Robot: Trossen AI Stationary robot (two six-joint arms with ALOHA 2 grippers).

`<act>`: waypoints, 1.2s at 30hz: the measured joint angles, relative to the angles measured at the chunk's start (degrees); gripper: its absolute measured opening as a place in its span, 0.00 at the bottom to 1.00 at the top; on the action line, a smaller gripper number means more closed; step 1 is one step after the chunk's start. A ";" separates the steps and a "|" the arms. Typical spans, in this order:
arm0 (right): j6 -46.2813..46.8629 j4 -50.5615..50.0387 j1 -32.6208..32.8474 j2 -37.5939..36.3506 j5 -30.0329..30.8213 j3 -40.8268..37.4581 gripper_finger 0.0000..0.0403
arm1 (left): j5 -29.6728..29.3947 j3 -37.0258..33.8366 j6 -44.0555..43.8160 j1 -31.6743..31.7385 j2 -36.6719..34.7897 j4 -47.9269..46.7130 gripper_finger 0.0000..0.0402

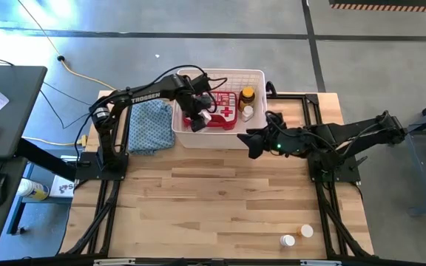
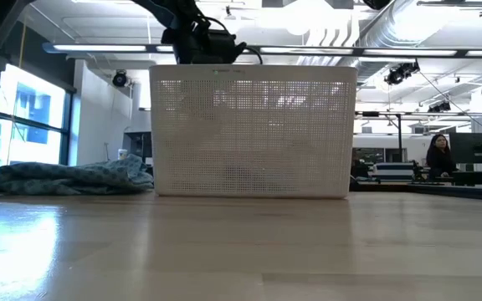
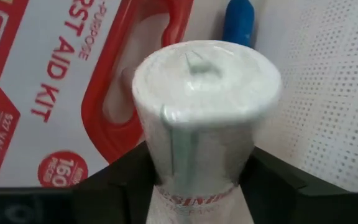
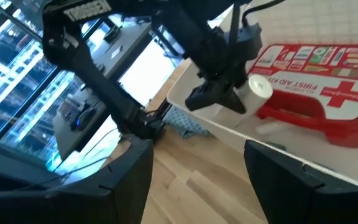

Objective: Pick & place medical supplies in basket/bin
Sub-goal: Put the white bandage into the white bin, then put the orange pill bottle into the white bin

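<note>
Basket [image 1: 257, 111] stands at the table's [image 1: 220, 199] far edge, between the two arms, with a blue cloth [image 1: 150, 125] bunched just beside it on the left. Inside lie the red case [image 1: 224, 109], an amber bottle [image 1: 247, 96] with a yellow cap and a small white bottle [image 1: 248, 112] just next to it. Left gripper [image 1: 197, 118] reaches down into the basket beside the case; in its wrist view a white tube [image 3: 204, 118] stands upright between the two dark fingers [image 3: 114, 180], which sit close against its sides, though whether they still press it I cannot tell. Behind the tube in that view are the case's red handle [image 3: 114, 93] and the tip of a blue tube [image 3: 238, 22] against the basket's wall. Right gripper [image 1: 256, 142] hovers over the table just outside the basket's near right corner, its fingers [image 4: 129, 180] spread apart with nothing between them. Two more white bottles [image 1: 296, 236] sit well apart from all this, near the table's front right edge. From the low view the basket's gridded front wall [image 2: 253, 134] hides its contents, and a person [image 2: 438, 155] sits far off in the room behind.
</note>
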 joint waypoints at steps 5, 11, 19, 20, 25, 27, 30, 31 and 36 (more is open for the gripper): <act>0.01 -0.45 0.04 0.00 -4.72 0.00 0.60 | 0.98 1.12 -1.75 -0.04 0.00 -2.91 0.72; 0.05 -1.60 1.15 0.00 -11.40 0.00 0.60 | -0.10 6.47 -3.70 -0.09 -0.02 -5.33 0.82; 3.90 -7.41 3.78 -0.82 -18.79 0.00 0.60 | -3.51 19.25 -5.00 -0.57 -0.09 -14.17 0.82; 4.83 -9.48 4.16 -0.90 -20.41 0.00 0.60 | -4.13 21.18 -5.22 -0.83 -0.11 -15.05 0.81; 7.58 -19.10 7.99 -0.81 -26.84 -0.02 0.60 | -6.60 31.40 -7.84 -1.86 -0.19 -18.94 0.77; 8.95 -21.82 10.15 -0.83 -26.89 -0.02 0.60 | -8.30 34.73 -9.71 -2.50 -0.31 -19.80 0.75; 11.05 -25.92 13.80 -0.81 -26.98 -0.02 0.60 | -10.57 39.44 -12.28 -4.07 -0.58 -22.24 0.72; 11.85 -27.29 15.06 -0.67 -27.17 -0.02 0.60 | -11.75 40.77 -13.05 -4.80 -0.74 -22.88 0.71; 14.62 -32.91 22.27 0.48 -28.08 -0.02 0.60 | -15.97 39.55 -17.73 -8.23 -4.71 -24.65 0.66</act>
